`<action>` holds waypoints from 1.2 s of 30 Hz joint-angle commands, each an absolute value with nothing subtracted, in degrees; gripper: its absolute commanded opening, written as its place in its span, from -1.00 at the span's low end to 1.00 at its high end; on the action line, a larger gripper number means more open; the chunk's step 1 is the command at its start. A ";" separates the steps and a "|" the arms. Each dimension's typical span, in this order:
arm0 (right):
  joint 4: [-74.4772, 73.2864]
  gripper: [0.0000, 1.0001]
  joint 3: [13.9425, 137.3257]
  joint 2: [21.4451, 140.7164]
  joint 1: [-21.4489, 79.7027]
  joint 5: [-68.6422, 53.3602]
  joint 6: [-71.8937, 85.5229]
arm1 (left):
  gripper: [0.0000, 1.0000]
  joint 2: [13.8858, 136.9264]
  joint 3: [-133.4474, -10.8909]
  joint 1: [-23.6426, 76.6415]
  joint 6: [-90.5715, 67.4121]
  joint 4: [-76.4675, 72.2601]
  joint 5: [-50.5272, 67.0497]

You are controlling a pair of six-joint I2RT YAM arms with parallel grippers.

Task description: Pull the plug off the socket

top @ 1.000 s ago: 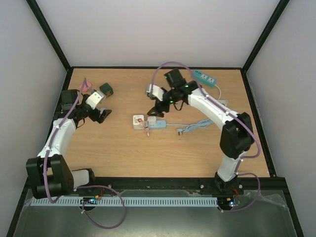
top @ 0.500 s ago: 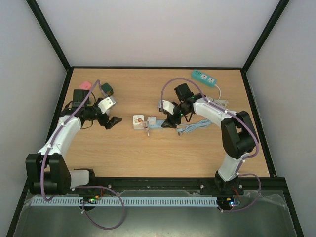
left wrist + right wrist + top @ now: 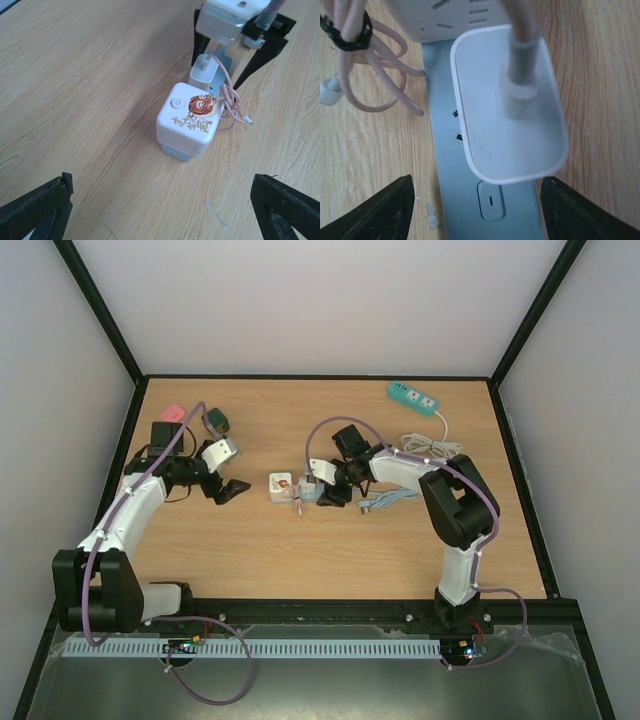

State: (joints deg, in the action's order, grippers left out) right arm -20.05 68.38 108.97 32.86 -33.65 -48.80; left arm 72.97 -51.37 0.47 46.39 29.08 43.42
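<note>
Your white-and-black left arm point(image 3: 125, 508) bends up the left side of the top view, and its black left gripper point(image 3: 232, 490) points toward centre with jaws spread wide. Your white-and-black right arm point(image 3: 455, 502) doubles over from lower right. Its black right gripper point(image 3: 335, 498) sits mid-frame with jaws parted.

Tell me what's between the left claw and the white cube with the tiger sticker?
Just bare wooden table between left gripper and white tiger-sticker cube, in the left wrist view.
</note>
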 commanded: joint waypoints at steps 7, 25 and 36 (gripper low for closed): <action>-16.99 -0.06 67.92 111.47 34.32 -31.20 -50.36 | 0.93 72.36 -49.47 0.97 50.64 31.19 46.53; -13.56 -0.60 60.05 108.50 41.73 -36.82 -46.92 | 0.82 68.78 -39.91 4.90 66.02 31.17 39.89; -13.64 -0.72 59.20 109.97 44.44 -36.72 -46.82 | 0.91 69.27 -37.91 14.17 58.48 21.48 32.75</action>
State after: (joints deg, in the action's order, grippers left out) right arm -10.52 61.73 107.83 42.46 -32.69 -47.31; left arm 68.66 -38.13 12.45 61.01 26.13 34.59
